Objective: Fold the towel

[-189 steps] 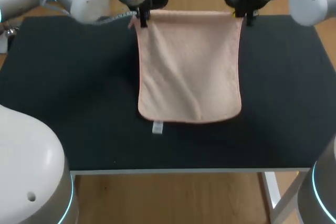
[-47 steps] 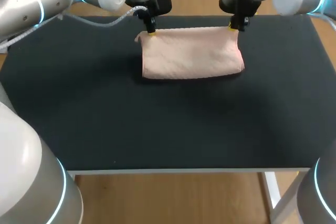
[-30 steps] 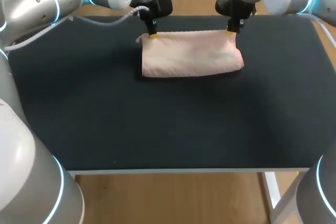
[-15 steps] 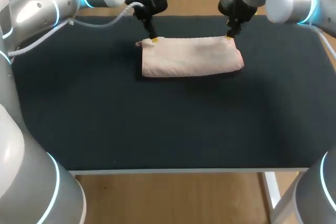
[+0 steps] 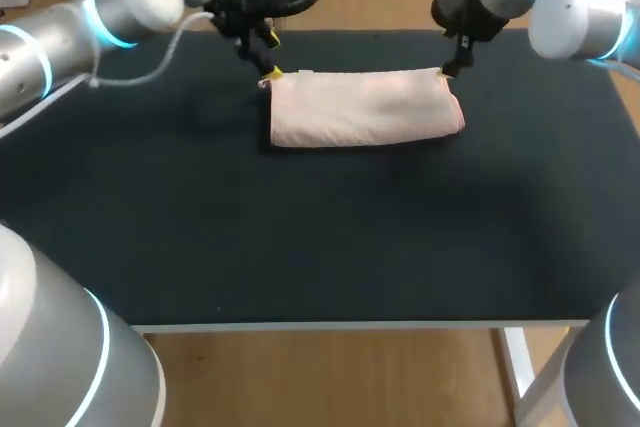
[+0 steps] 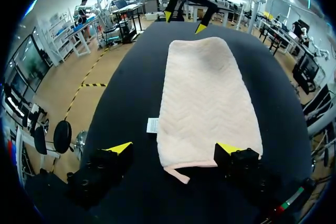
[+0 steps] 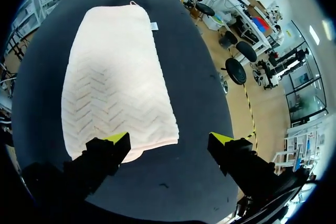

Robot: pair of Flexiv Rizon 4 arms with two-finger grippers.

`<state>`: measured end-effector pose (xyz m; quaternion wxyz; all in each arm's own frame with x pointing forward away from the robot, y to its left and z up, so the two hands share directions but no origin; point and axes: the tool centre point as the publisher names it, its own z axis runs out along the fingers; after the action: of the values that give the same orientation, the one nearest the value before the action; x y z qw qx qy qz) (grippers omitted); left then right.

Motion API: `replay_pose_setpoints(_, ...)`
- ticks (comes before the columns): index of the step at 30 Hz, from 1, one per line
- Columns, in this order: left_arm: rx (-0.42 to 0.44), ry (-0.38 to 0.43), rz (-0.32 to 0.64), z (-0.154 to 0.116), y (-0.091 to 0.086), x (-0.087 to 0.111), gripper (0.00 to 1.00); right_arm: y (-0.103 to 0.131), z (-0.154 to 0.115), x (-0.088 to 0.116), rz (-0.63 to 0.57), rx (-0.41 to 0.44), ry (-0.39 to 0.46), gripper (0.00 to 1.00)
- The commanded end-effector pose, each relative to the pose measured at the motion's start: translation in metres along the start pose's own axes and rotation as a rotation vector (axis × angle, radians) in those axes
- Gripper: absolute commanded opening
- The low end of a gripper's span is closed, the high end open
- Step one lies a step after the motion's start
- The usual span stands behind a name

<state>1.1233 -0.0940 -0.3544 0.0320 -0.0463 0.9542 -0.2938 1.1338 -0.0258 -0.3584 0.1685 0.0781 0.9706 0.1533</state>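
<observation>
— Towels, how many?
— One folded pink towel (image 5: 365, 109), lying flat toward the far side of the black table (image 5: 300, 237).
— And claws?
— Two. The left gripper (image 5: 270, 59) is by the towel's far left corner and the right gripper (image 5: 455, 55) by its far right corner. Both are spread wide, gripping nothing.

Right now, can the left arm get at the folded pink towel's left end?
Probably yes. The left hand hangs open at that end of the folded pink towel, straddling a corner; nothing on the black table lies between.
</observation>
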Motion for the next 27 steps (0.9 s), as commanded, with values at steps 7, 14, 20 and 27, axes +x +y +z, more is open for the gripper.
replay_pose_setpoints(7, 0.205, -0.123, 0.002, -0.043, 0.020, 0.070, 1.00, 0.007, -0.013, 0.014, -0.015, 0.004, 0.001, 1.00)
replay_pose_setpoints(14, 0.210, -0.093, 0.005, -0.052, 0.029, 0.090, 1.00, 0.010, -0.013, 0.023, -0.023, 0.003, 0.008, 1.00)
replay_pose_setpoints(20, 0.195, -0.077, -0.007, -0.055, 0.034, 0.100, 1.00, 0.012, -0.017, 0.030, -0.032, 0.007, 0.012, 1.00)
replay_pose_setpoints(27, 0.148, -0.045, -0.030, -0.054, 0.031, 0.103, 1.00, 0.013, -0.022, 0.035, -0.072, 0.030, 0.031, 1.00)
